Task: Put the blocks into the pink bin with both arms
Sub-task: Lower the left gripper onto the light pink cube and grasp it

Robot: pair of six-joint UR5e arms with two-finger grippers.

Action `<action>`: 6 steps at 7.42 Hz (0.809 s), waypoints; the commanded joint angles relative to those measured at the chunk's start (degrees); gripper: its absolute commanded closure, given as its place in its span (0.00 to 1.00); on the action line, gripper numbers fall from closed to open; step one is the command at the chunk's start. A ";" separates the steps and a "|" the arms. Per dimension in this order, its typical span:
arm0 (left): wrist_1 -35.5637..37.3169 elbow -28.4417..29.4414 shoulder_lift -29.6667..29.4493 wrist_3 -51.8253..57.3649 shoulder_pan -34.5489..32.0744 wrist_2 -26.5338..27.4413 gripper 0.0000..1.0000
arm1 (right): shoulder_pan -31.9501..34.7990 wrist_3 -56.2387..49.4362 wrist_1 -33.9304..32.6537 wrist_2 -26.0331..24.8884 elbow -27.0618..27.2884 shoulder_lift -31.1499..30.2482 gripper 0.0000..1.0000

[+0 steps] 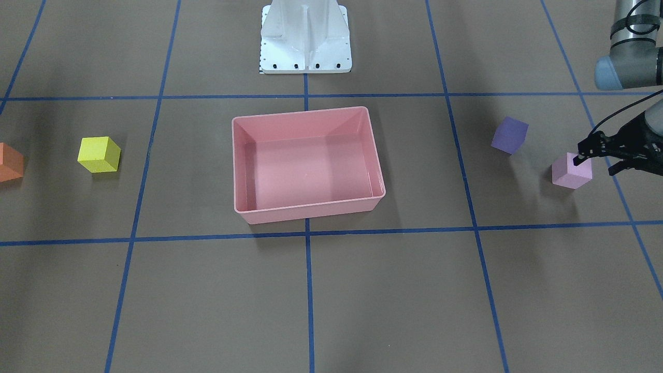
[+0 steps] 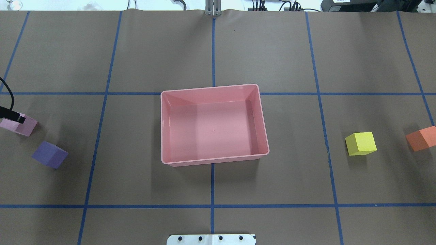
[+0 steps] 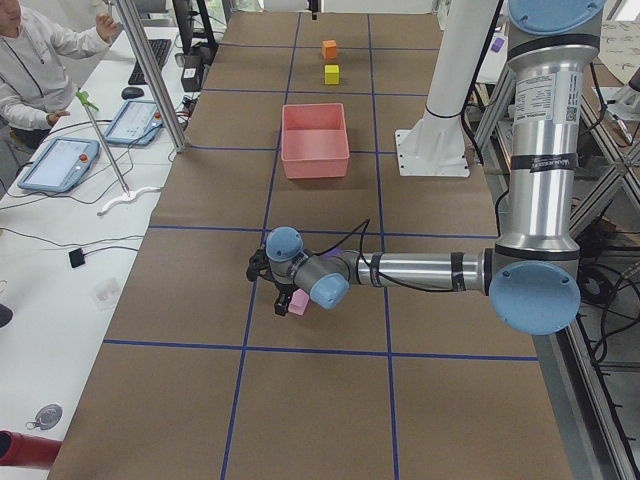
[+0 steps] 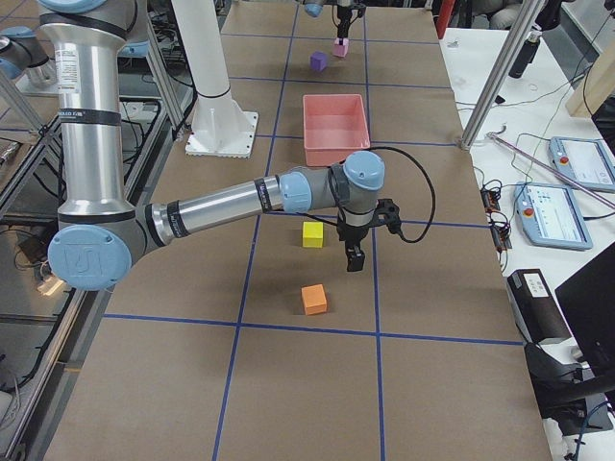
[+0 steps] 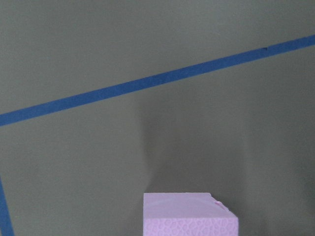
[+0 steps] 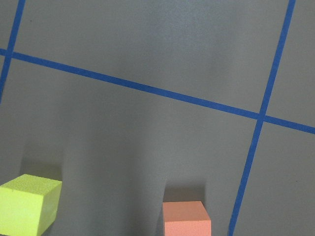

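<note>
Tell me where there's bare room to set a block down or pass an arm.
The pink bin holds nothing. Bare table lies between it and the purple block, and between it and the yellow block. Crowded: the left gripper at the light pink block, near the purple one; the orange block sits close to the yellow.

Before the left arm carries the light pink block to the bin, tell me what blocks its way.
Nothing visible. Bare table runs from the light pink block to the bin; the purple block sits off that line, nearer the robot's base.
</note>
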 commanded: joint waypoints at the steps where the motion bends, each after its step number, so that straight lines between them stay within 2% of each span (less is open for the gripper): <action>1: -0.11 0.45 0.07 -0.24 1.98 1.97 0.00 | -0.03 -0.07 0.00 0.00 -0.06 0.00 0.00; 2: -0.20 0.71 0.07 -0.33 2.59 2.77 0.11 | -0.03 0.02 0.00 0.00 -0.06 0.00 0.00; 3: -0.20 0.71 0.07 -0.15 2.60 2.87 0.52 | -0.03 0.02 0.00 0.00 0.03 0.00 0.00; 4: -0.20 0.36 -0.02 0.02 2.60 2.87 0.77 | -0.03 0.02 0.00 0.09 0.03 0.00 0.00; 5: -0.98 -1.47 -0.89 -0.06 2.43 2.69 0.85 | -0.03 -0.06 0.00 0.09 0.11 0.00 0.00; 6: 0.23 -5.31 -0.98 -0.67 2.42 2.26 1.00 | -0.03 -0.15 0.00 0.00 0.11 0.00 0.00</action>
